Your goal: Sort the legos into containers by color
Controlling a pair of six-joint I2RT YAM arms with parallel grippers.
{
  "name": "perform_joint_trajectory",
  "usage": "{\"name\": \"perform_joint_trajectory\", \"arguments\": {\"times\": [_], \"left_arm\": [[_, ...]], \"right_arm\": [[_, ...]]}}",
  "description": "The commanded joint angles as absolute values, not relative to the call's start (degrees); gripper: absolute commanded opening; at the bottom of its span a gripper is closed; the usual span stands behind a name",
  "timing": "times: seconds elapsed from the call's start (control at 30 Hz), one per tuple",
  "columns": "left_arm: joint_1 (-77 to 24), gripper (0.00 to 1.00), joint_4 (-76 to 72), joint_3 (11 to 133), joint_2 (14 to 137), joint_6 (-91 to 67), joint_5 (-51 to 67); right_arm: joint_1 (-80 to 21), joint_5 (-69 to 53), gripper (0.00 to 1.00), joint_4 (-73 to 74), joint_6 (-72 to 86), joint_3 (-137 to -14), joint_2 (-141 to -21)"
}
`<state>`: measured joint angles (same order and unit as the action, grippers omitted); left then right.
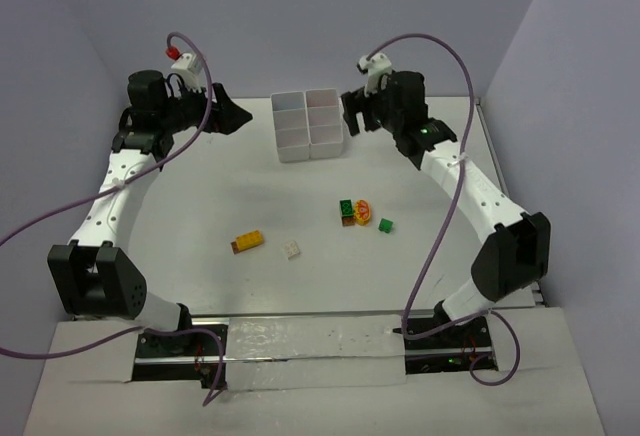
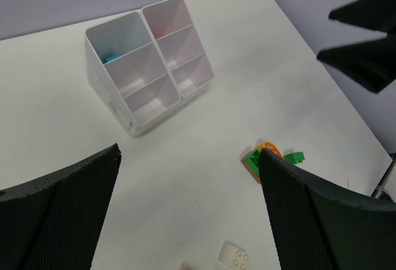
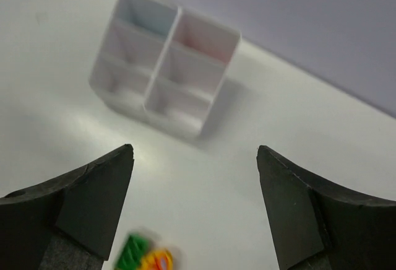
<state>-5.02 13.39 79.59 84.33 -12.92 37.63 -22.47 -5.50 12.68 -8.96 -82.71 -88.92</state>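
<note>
Four loose groups of legos (image 1: 354, 211) lie mid-table, nearer than the white six-compartment tray (image 1: 293, 152): a yellow-and-brown brick (image 1: 248, 242), a white piece (image 1: 292, 250), a green-orange cluster (image 1: 350, 208), a green piece (image 1: 386, 225). A cyan piece (image 2: 112, 57) sits in one corner compartment. The left gripper (image 1: 235, 116) and right gripper (image 1: 350, 116) flank the tray, fingers wide and empty, over a white table (image 1: 200, 186) enclosed by pale lilac walls (image 1: 300, 16).

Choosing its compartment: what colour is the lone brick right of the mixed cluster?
Green: small plastic brick, clearest in the top external view.
</note>
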Motion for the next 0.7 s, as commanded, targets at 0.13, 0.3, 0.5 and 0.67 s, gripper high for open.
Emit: {"name": "perform_joint_trajectory", "arguments": {"times": [0.13, 0.3, 0.5, 0.67], "left_arm": [[-4.8, 0.99, 17.5, 80.6, 84.4, -9.0, 39.8], [-5.6, 0.99, 19.7, 81.7, 85.9, -8.1, 38.3], [-7.8, 0.99, 20.7, 82.5, 85.8, -6.8, 35.8], [-8.8, 0.99, 21.3, 82.9, 86.2, -6.1, 35.1]], "right_arm": [[-20.1, -14.2, 0.83, 38.0, -32.8, -66.9, -77.8], [-19.8, -13.2, 0.83, 43.4, -34.8, -59.5, -78.8], [-19.5, -9.9, 0.82, 40.5, -35.1, -55.2, -82.6], [-18.9, -10.2, 0.8, 38.9, -36.1, -55.9, -86.7]]}}
